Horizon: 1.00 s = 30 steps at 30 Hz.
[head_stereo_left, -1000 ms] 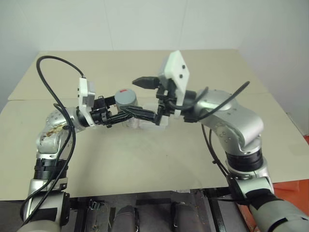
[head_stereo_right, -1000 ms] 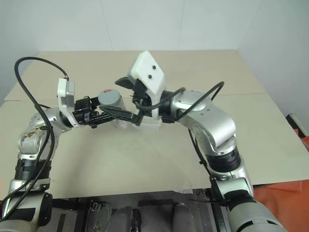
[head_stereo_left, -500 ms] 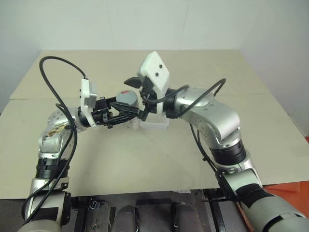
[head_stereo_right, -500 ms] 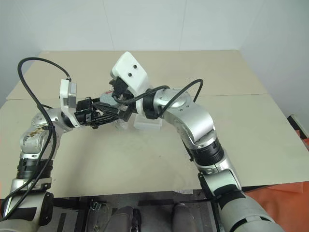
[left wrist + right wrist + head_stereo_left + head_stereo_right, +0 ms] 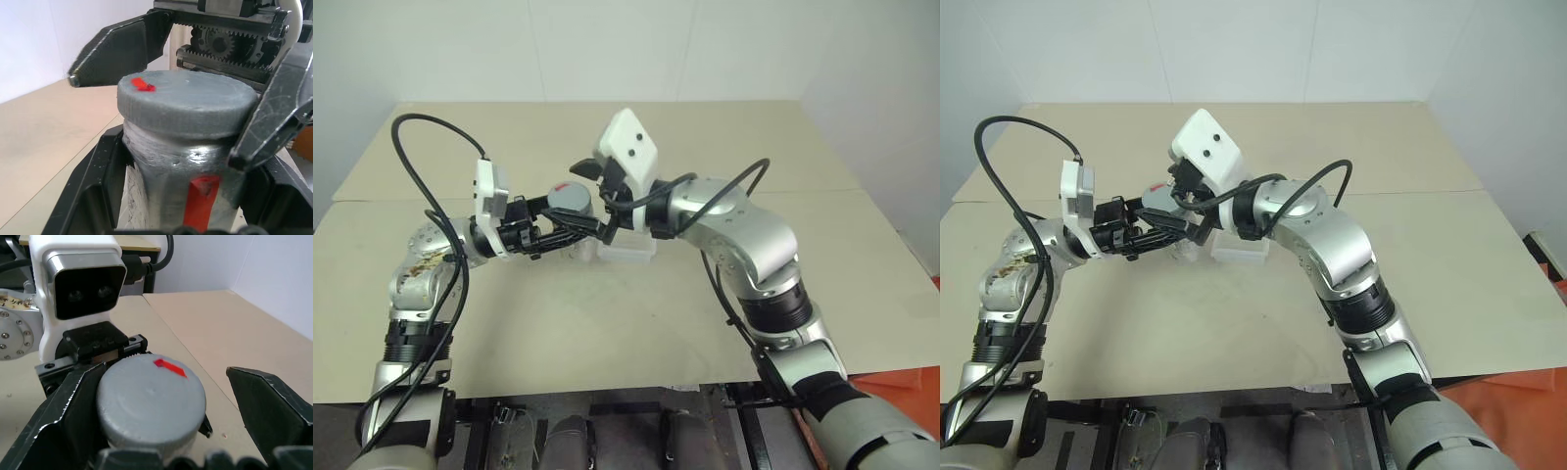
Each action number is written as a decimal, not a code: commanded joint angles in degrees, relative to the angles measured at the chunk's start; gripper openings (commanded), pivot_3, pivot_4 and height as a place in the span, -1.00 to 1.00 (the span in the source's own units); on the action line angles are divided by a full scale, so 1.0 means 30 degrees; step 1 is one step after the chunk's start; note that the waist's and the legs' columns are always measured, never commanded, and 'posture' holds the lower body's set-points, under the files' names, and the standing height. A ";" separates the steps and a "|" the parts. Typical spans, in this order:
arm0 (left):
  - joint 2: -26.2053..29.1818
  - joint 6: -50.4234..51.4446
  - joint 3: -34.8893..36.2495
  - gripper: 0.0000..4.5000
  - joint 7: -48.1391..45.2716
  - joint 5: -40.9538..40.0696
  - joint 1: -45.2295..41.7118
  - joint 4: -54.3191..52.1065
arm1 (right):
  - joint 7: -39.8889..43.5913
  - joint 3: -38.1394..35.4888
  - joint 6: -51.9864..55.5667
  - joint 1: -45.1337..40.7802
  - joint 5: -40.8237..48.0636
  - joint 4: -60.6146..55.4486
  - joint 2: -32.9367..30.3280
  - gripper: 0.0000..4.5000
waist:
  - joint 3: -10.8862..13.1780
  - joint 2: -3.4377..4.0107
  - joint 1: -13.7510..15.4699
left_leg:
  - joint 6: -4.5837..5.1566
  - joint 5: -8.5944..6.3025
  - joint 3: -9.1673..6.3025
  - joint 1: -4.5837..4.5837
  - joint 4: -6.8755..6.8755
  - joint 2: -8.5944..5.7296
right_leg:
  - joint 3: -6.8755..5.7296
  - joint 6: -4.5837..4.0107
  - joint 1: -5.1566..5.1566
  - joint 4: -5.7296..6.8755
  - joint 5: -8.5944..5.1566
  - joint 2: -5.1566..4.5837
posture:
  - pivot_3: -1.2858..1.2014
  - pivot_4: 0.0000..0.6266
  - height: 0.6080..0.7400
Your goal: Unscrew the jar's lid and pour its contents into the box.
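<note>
Jar: the small clear cylinder jar [image 5: 171, 186], with a red vertical stripe on its side, stands upright and is held above the tabletop, in front of the robot and slightly to its left.
Lid: the round flat grey lid [image 5: 149, 399] with a small red mark on top sits on the jar's mouth, as wide as the jar.
Left tool: the left tool [image 5: 570, 227] points to the robot's right with its two black fingers closed tight on the jar's body just below the lid.
Right tool: the right tool [image 5: 161, 396] reaches in from the right with its fingers spread wide, one on each side of the lid; in the right wrist view one finger sits close against the lid's edge and the other stands apart from it.
Box: the small shallow clear plastic rectangular box [image 5: 628, 252] rests on the tabletop, just beyond and below the jar, under the right tool.
Tabletop: the beige tabletop [image 5: 607, 323] carries the box.
</note>
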 commanded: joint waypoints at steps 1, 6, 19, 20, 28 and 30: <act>0.0452 -0.0158 0.0722 0.21 -0.0347 -0.0537 0.0102 -0.0692 | 0.0098 -0.1622 -0.0611 0.0306 -0.0012 -0.0553 -0.0982 0.99 | 0.0000 0.0000 -0.0001 | 0.0000 0.0000 0.0000 0.0001 -0.0001 0.0000 | 0.0001 0.0000 0.0000 0.0000 0.0000 0.0000 | 0.03 -0.52 1.00; 0.0619 -0.0095 0.0821 0.21 -0.0301 -0.0616 0.0265 -0.0895 | 0.0539 -0.1875 -0.0921 0.0917 0.0350 -0.0941 -0.1845 0.99 | 0.0000 0.0000 0.0005 | 0.0002 -0.0001 0.0001 0.0001 0.0001 0.0000 | 0.0001 0.0000 0.0000 -0.0001 0.0000 0.0000 | 0.03 -0.52 1.00; 0.0857 0.0103 0.0961 0.21 -0.0131 -0.0754 0.0457 -0.1272 | 0.1338 -0.2041 -0.0995 0.1616 0.0724 -0.1783 -0.2629 0.99 | 0.0000 0.0000 0.0013 | 0.0002 -0.0001 0.0001 0.0005 -0.0004 0.0001 | 0.0003 0.0000 0.0000 -0.0002 0.0000 0.0000 | 0.03 -0.52 1.00; 0.0843 0.0071 0.0930 0.21 -0.0126 -0.0725 0.0401 -0.1180 | 0.1604 -0.2026 -0.1030 0.1740 0.0793 -0.1942 -0.2836 0.99 | 0.0000 -0.0001 0.0019 | 0.0003 -0.0002 0.0001 0.0003 -0.0003 0.0001 | 0.0003 0.0000 0.0000 -0.0004 0.0000 0.0000 | 0.03 -0.52 1.00; 0.0519 -0.0138 0.0486 0.21 -0.0227 -0.0403 -0.0099 -0.0252 | 0.3099 -0.2993 -0.0590 0.2018 0.3246 -0.3696 -0.3020 0.99 | 0.0000 -0.0001 0.0070 | 0.0006 -0.0003 -0.0001 0.0004 0.0001 0.0001 | 0.0001 0.0000 0.0002 -0.0007 0.0000 0.0000 | 0.03 -0.52 1.00; 0.0405 -0.0228 0.0354 0.21 -0.0272 -0.0299 -0.0226 -0.0067 | 0.2791 -0.2713 -0.0527 0.1870 0.3195 -0.3749 -0.2768 0.99 | 0.0000 -0.0001 0.0053 | 0.0006 -0.0003 0.0000 0.0005 0.0001 0.0000 | 0.0002 0.0000 0.0004 -0.0007 0.0000 0.0000 | 0.03 -0.52 1.00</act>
